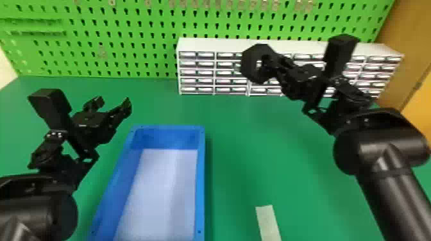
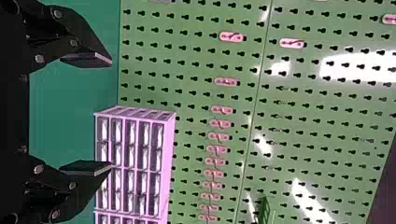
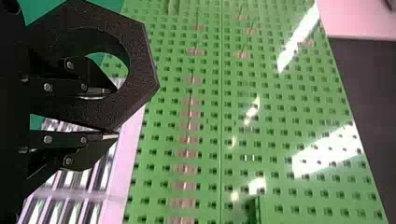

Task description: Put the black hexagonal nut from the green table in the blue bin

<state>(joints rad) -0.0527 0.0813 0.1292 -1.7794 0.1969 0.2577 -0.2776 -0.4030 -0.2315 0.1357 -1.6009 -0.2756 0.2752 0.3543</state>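
The right gripper [image 3: 116, 113] is closed on one wall of the black hexagonal ring-shaped nut [image 3: 140, 70], one flat black finger [image 3: 56, 87] through its hole, the other outside. The nut is in the air, to the right of and beyond the long blue plastic bin [image 1: 201, 179], before the white drawer cabinet [image 1: 195, 45]. With a single wall pinched, it could pivot or slip if the arm swings left and near too fast. Opening too soon might drop it on the bin's right rim or the green table [image 1: 240, 144]. The black left gripper [image 1: 113, 103], spread wide by the bin's far left corner, could be knocked. The nut seems tipped up on edge, its holed face towards the near right; about equally broad each way, it has no clear long axis.
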